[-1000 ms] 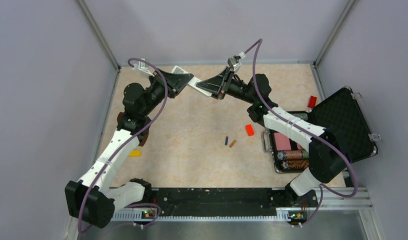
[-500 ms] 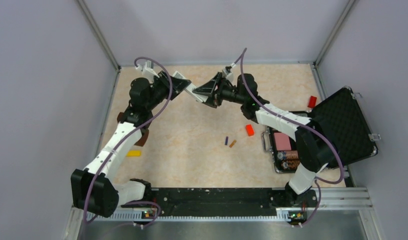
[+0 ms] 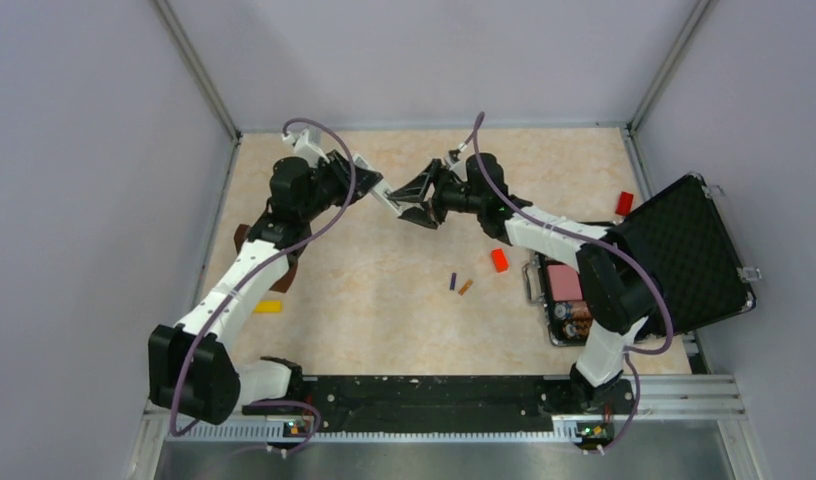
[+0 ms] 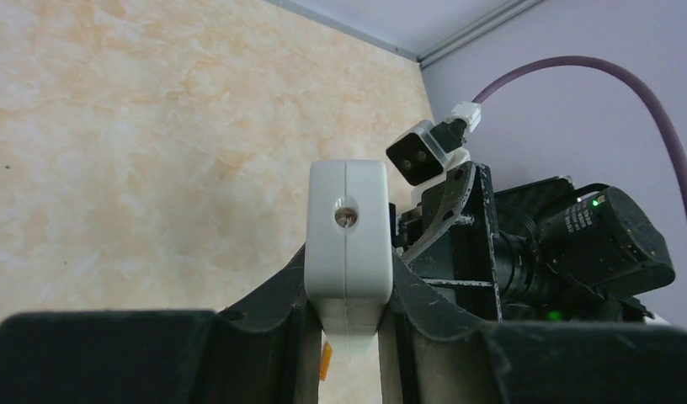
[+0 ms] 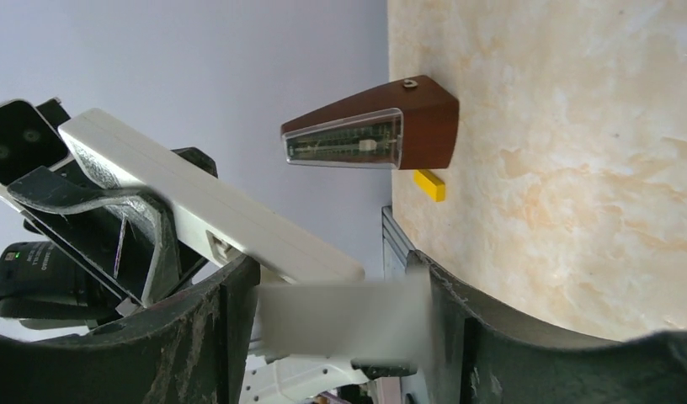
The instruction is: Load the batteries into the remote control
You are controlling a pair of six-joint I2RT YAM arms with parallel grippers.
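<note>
The remote control [image 3: 382, 192] is a slim white bar held in the air at the back of the table. My left gripper [image 3: 356, 183] is shut on its end, which shows clamped between the fingers in the left wrist view [image 4: 348, 257]. My right gripper [image 3: 409, 195] meets the remote's other end from the right. In the right wrist view its jaws [image 5: 332, 278] stand wide, just under the remote [image 5: 214, 206]. A blurred white plate [image 5: 340, 324] lies between them. The batteries, one dark purple [image 3: 453, 282] and one orange-brown [image 3: 465, 287], lie side by side on the table.
A red block [image 3: 499, 260] lies right of the batteries, and a yellow bar [image 3: 269, 307] lies near the left arm. An open black case [image 3: 684, 260] sits at the right with a red piece [image 3: 624, 204] behind it. A brown wedge-shaped object [image 5: 374, 126] stands at the left.
Both grippers and the remote have come down from the back wall toward the table's middle. The right arm has swung left, and its jaws stand wider than before.
</note>
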